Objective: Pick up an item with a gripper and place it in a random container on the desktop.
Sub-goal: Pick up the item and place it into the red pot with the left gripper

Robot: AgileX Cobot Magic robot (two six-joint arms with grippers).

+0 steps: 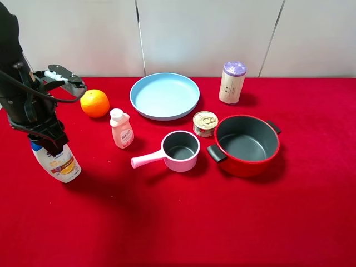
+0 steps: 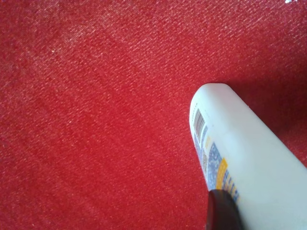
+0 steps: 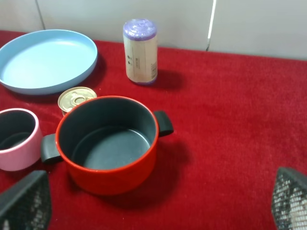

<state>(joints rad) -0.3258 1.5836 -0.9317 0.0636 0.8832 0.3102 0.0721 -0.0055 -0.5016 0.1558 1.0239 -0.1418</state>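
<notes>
- The left gripper [image 1: 49, 143] was clamped on the cap end of the shampoo bottle [image 1: 60, 161], at the far left of the red cloth [image 1: 167, 222].
- The bottle hung tilted under the jaws, base toward the cloth. From the left wrist view, one dark finger [image 2: 221, 211] pressed against its white side. I could not tell whether the base had cleared the cloth.
- The right gripper [image 3: 158, 203] stood with its fingers wide apart, holding nothing, looking down at the red pot [image 3: 108, 165].
- I judged the step in hand to be the pick-up: the grasp looked made and the carry not yet begun.
- The red pot sat well apart from the bottle, over on the right side of the table, with nothing in it.
- Between bottle and pot stood the small pink-white bottle [image 1: 121, 129] and the pink saucepan [image 1: 183, 164], with the orange [image 1: 94, 103] just behind the arm.
- The next move, as I saw it, called for a clean lift high enough to pass over those things and over the pot's rim.
- With the bottle held near its top and leaning, a gentle sideways carry seemed wise, so it would not swing or slip.
</notes>
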